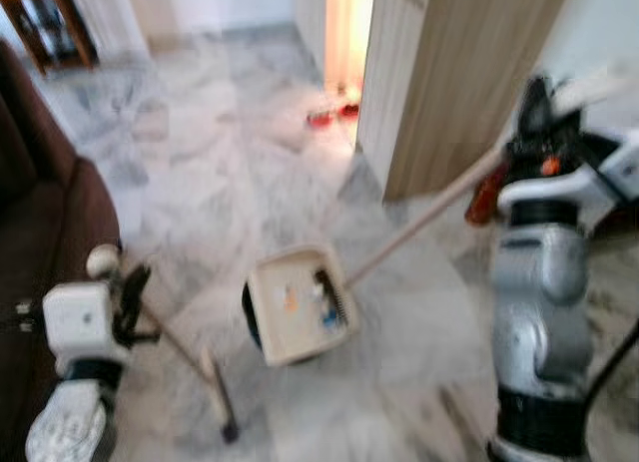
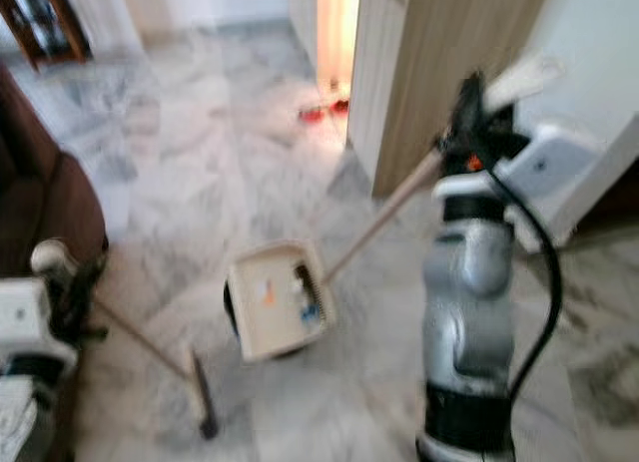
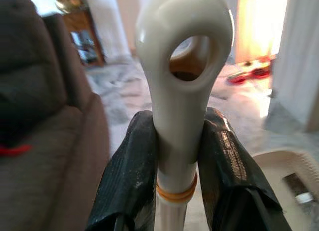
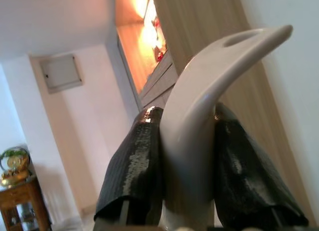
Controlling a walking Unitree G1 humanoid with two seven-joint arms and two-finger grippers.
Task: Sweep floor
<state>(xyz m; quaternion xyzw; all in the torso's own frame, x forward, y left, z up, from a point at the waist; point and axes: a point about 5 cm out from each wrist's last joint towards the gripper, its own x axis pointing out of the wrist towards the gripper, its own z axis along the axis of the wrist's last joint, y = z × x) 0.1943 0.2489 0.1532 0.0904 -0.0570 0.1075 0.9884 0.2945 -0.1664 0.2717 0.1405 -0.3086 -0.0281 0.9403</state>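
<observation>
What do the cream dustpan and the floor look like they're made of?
Cream long-handled dustpan: likely moulded plastic, matte and uniformly coloured; its smooth handle end sits in the right claw. Grey-veined white floor: marble or marble-look tile, polished, with soft reflections.

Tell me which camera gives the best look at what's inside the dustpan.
The left eye view: the dustpan faces the camera above the marble floor, with small bits of litter in its tray. The right eye view shows it likewise, slightly blurrier. The left wrist view catches just a corner of it.

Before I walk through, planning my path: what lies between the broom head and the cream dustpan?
Bare grey-veined marble floor separates the dark broom head from the cream plastic dustpan, seen in the eye views.
</observation>
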